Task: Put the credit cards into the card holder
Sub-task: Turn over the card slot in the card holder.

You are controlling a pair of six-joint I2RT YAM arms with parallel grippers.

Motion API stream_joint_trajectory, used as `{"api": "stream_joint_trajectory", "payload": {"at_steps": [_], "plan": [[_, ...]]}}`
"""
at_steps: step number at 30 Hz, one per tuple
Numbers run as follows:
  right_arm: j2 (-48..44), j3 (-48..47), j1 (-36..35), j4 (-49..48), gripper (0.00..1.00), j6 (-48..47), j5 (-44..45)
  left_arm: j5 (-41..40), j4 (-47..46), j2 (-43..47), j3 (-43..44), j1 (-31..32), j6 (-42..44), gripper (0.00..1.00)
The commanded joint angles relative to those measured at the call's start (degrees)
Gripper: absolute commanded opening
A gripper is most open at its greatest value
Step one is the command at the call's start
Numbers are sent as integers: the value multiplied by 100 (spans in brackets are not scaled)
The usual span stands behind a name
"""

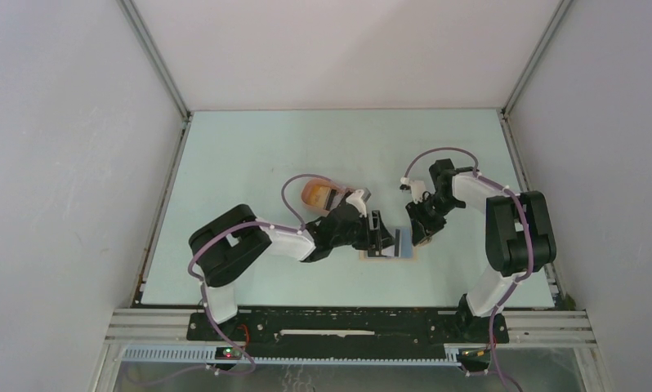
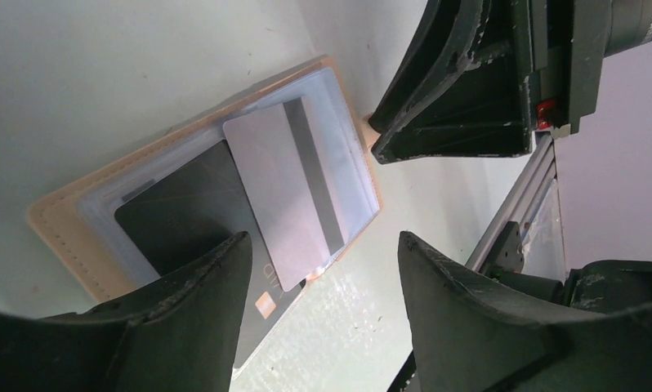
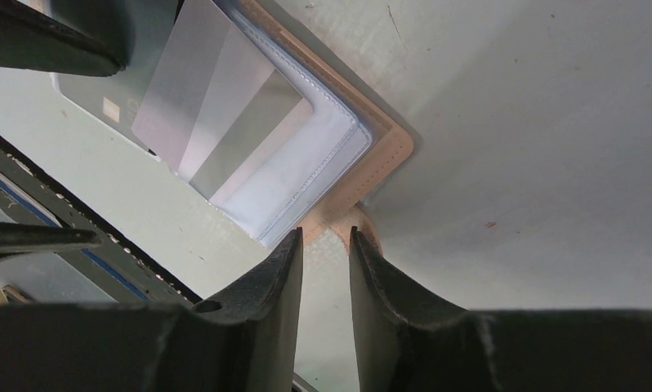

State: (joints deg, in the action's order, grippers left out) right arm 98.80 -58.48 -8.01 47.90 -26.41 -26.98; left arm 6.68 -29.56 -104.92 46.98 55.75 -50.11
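Left pincer (image 2: 323, 245) hung with jaws wide and empty just above the card holder (image 2: 61, 229), which lay open on the worktop (image 1: 265, 147) between the two arms. On its clear sleeves lay a grey striped card (image 2: 282, 188) and a black card (image 2: 184, 212), both overhanging one edge, so neither looked fully seated; that step seemed unfinished. Right pincer (image 3: 327, 237) had its jaws narrow about the holder's tan tab (image 3: 332, 216); whether it pinched it could not be told. Both wrists pitched down, elbows out. Farther back stood a peach tray (image 1: 316, 193), its contents unclear.
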Motion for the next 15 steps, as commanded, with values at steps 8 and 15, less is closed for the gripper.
{"api": "stream_joint_trajectory", "payload": {"at_steps": [8, 15], "plan": [[82, -207, 9, 87, 34, 77, 21, 180, 275, -345, 499, 33, -240, 70], [95, -208, -4, 88, 34, 84, 27, 242, 343, -452, 574, 33, -307, 70]]}}
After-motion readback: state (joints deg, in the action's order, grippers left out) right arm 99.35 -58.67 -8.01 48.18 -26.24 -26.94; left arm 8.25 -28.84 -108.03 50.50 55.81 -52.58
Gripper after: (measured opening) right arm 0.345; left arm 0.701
